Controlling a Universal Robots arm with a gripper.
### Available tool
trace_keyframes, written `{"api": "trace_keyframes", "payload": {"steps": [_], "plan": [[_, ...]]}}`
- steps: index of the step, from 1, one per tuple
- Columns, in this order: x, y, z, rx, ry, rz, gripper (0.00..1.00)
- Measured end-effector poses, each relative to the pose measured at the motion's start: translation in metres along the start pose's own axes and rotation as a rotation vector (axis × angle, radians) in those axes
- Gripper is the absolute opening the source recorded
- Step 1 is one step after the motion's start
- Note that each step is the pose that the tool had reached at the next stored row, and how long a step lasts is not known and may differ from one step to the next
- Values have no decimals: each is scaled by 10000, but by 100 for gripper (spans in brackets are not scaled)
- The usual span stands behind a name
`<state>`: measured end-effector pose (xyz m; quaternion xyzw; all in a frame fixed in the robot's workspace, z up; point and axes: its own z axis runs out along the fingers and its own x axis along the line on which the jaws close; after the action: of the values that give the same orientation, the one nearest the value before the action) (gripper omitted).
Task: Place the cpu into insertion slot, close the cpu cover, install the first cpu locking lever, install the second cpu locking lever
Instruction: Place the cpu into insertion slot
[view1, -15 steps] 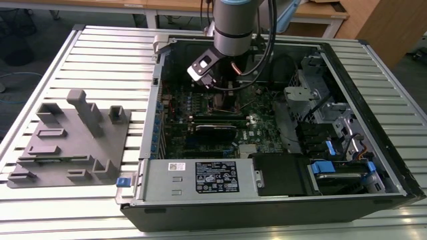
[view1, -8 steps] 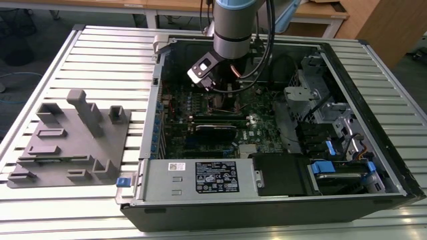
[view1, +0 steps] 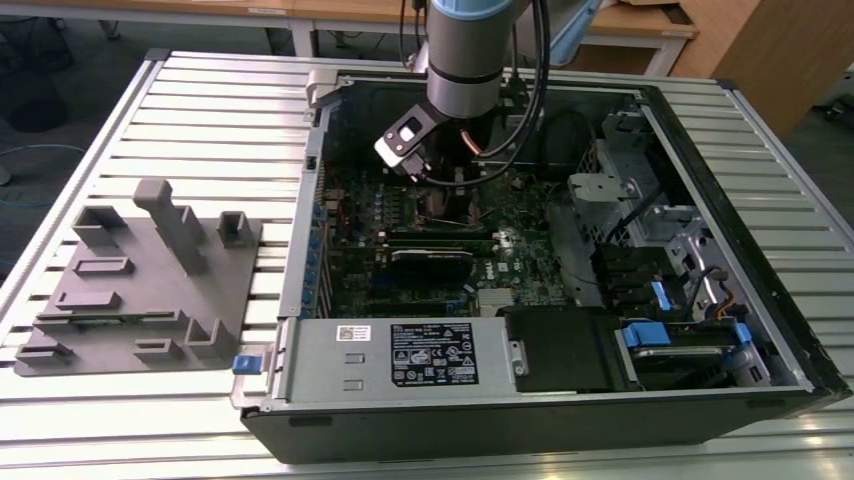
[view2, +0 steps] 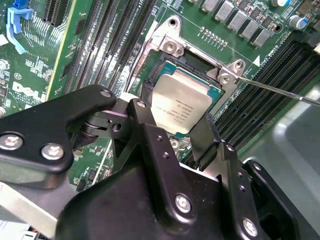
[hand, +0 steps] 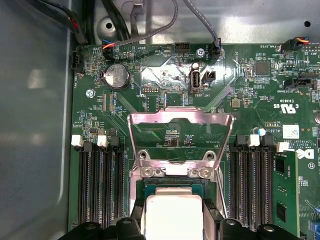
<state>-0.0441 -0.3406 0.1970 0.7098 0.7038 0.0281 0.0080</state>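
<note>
A slatted metal table (view1: 200, 100) carries an open computer case (view1: 400, 350), and the arm (view1: 467, 50) reaches down into it from above. A grey moulded fixture (view1: 134, 290) lies on the table outside the case, well apart from the fingers, toward the exterior view's left. The green motherboard (hand: 250, 100) spreads under and all around the fingers.

The gripper (view2: 172, 122) hangs low over the board. Its two black fingers (view2: 145, 120) are drawn in narrow and clasp the cpu (view2: 182, 102) by two opposite edges. Banks of long black memory slots (hand: 97, 185) run along the board on either side of the fingers.

Just beyond the fingertips the cpu cover (hand: 180, 116) stands swung up and open on its hinge, and the board shows through its square cut-out. The insertion slot (view2: 187, 61) lies directly under the fingertips. The cpu sits between the fingers, at the slot and inside its metal rim; I cannot tell whether it is fully seated.

A thin silvery locking lever (view2: 275, 91) juts away from the slot's corner, past one finger and clear of it. A coin battery (hand: 116, 75) sits on the board farther beyond the cover.
</note>
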Motion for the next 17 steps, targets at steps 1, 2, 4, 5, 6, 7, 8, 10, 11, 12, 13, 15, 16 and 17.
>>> {"api": "trace_keyframes", "payload": {"steps": [1,2,4,5,6,7,8,10,11,12,13,15,16,17], "plan": [[-2,0,1,-1,2,0,54],[-4,0,0,0,1,0,54],[-15,0,0,0,-1,-1,54],[-15,0,1,1,-2,-1,54],[-16,0,3,1,-1,-1,54],[-16,0,5,1,-1,-1,54],[-16,0,7,1,-2,-1,54],[-16,0,13,0,0,-1,54],[-16,0,16,0,0,-1,54],[-16,-1,18,1,-2,-1,54],[-17,-1,18,2,-3,-1,54],[-16,-1,19,2,-2,-1,54],[-16,-1,19,1,-1,-1,54],[-16,-1,20,1,-1,-1,54]]}}
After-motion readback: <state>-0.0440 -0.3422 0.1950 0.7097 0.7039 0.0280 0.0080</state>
